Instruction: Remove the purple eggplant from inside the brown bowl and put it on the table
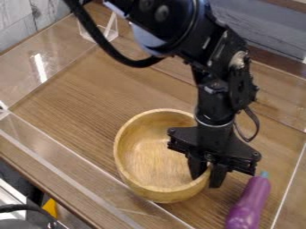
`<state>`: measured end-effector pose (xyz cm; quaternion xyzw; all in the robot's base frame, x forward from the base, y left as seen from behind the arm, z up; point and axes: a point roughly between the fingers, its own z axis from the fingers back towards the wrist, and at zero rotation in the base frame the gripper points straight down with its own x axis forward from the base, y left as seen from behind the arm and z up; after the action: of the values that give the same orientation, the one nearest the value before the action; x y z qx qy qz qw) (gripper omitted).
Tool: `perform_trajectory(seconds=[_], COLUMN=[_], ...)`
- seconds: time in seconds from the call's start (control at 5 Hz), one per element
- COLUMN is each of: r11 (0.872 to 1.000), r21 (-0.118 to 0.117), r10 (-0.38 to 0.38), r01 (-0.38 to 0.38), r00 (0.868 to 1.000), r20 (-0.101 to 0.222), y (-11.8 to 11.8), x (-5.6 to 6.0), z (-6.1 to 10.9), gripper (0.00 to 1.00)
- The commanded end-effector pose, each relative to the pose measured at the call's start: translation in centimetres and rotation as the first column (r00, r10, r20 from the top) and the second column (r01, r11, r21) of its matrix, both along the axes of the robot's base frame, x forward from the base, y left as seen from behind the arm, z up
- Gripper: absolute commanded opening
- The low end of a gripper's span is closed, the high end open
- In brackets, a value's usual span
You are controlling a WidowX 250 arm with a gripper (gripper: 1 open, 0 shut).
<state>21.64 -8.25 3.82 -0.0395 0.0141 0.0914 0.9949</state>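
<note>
The purple eggplant [250, 204] lies on the table [107, 98], just to the right of the brown bowl [143, 156] near the front right corner. The bowl holds nothing. My black gripper [217, 175] hangs pointing down over the bowl's right rim, left of the eggplant and apart from it. Its two dark fingers stand a little apart with the bowl's rim between them.
Clear acrylic walls [48, 54] border the tabletop on the left, back and front. The black arm [180, 36] reaches down from the top middle. The table's front edge runs close in front of the bowl and eggplant.
</note>
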Motion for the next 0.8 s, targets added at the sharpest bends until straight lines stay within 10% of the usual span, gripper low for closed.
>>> perform_trajectory(seconds=[0.0,0.6], r11=[1.0,1.0], r21=[-0.012,-0.01], r10=[0.013,0.025], r01=[-0.012,-0.024], r00=[0.999,0.999], r20=[0.049,0.041], y=[0.21,0.47], x=[0.86,0.93], z=[1.29,1.23], gripper=[0.0,0.0])
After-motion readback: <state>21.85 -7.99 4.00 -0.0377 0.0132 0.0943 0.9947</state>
